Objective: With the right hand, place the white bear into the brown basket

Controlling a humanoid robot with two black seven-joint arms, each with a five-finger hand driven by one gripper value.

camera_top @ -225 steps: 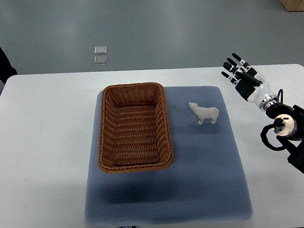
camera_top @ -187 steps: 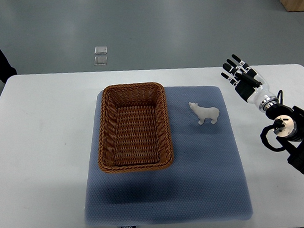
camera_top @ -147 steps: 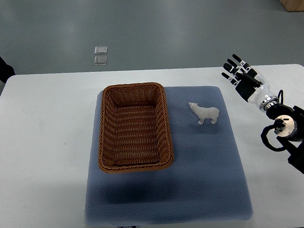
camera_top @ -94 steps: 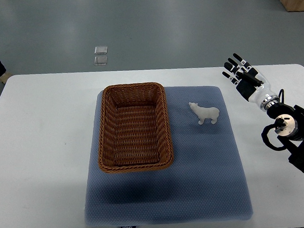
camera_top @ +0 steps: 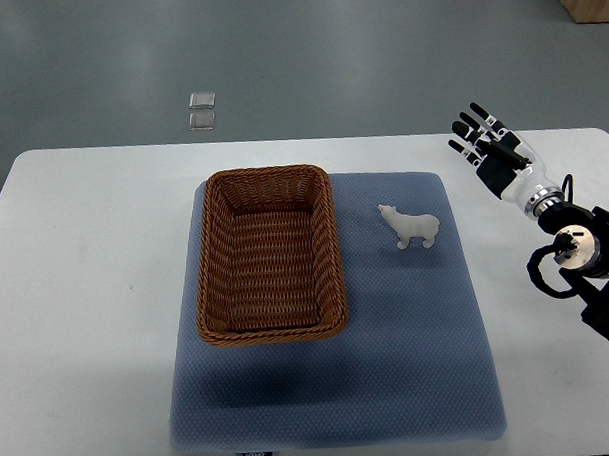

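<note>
A small white bear (camera_top: 410, 227) stands on the blue mat (camera_top: 401, 331), its head pointing left toward the basket. The brown wicker basket (camera_top: 215, 255) lies on the mat's left half and holds nothing. My right hand (camera_top: 484, 146) hovers over the white table up and to the right of the bear, well apart from it, fingers spread and holding nothing. Its arm (camera_top: 574, 252) comes in from the right edge. The left arm does not show.
The white table (camera_top: 83, 280) extends beyond the mat on all sides. Two small clear squares (camera_top: 201, 109) lie on the grey floor behind the table. A wooden box corner (camera_top: 597, 8) shows at the top right.
My right hand has drifted slightly up and to the right, away from the bear. A dark sleeve at the left edge has left the picture. Bear and basket have not moved.
</note>
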